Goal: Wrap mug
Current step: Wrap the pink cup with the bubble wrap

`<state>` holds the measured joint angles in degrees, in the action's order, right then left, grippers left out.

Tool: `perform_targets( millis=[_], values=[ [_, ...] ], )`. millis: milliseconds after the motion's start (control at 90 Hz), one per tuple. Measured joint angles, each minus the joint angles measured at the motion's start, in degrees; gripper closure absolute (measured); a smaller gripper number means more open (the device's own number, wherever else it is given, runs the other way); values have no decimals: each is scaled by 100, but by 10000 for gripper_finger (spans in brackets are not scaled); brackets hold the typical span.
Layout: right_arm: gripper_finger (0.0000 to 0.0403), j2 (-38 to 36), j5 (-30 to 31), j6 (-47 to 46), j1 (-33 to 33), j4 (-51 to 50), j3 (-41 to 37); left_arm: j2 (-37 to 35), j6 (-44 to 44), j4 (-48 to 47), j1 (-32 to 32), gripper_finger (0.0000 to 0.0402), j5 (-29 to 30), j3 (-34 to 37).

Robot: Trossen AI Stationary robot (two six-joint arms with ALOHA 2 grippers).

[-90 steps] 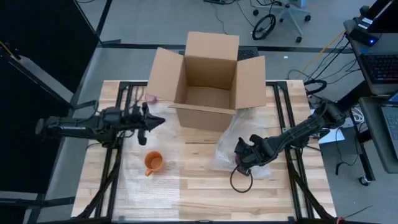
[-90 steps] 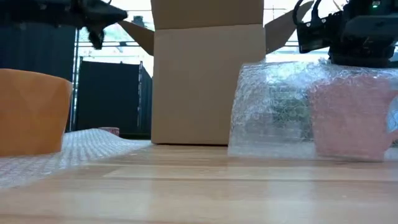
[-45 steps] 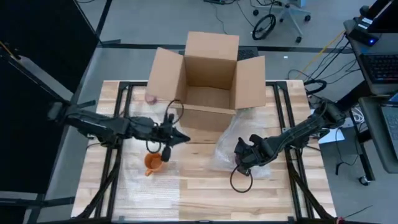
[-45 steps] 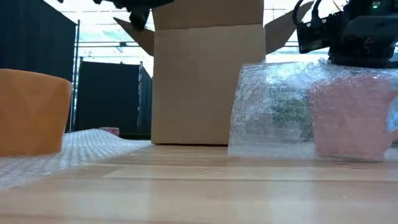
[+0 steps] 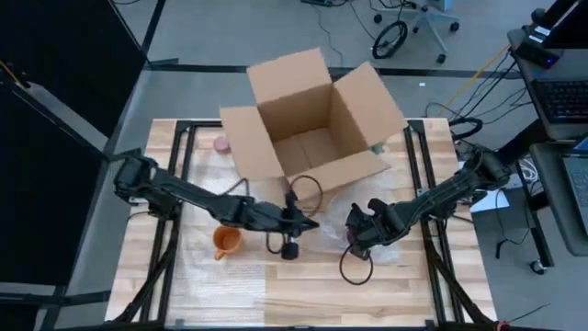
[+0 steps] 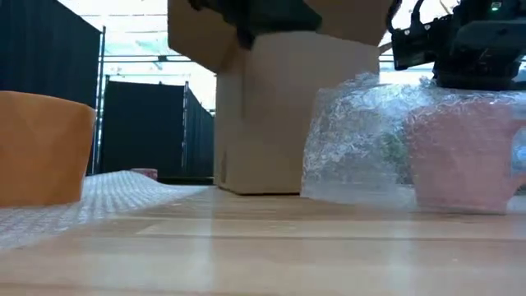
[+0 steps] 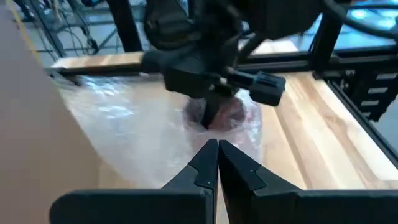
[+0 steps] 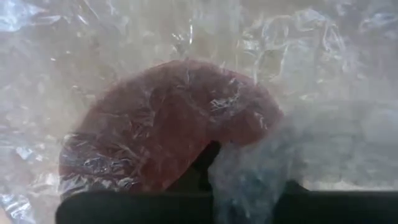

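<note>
No readable text in any view.
The cardboard box [image 5: 317, 124] and the bubble wrap [image 6: 370, 140] show no legible print, labels or numbers.

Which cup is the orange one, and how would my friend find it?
Start at the big open cardboard box at the far side of the wooden table. Come toward the near edge on the left arm's side, onto the flat sheet of bubble wrap. There stands the orange mug, bare and uncovered, unlike the pink mug bundled in bubble wrap.
</note>
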<state>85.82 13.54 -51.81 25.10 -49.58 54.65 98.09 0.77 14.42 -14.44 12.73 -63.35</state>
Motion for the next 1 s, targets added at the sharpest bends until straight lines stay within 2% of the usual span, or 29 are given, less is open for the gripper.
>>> perform_targets(
  millis=[722,844,1000],
  values=[
    [403,0,12,149,2,149,-7,2036,-922,-9,195,402,-111,-1793],
    [403,2,20,146,1,151,-7,2120,-915,-281,194,402,-262,-1955],
    [403,2,20,147,1,149,-7,1703,-874,-1260,63,402,-210,-1969]
  ],
)
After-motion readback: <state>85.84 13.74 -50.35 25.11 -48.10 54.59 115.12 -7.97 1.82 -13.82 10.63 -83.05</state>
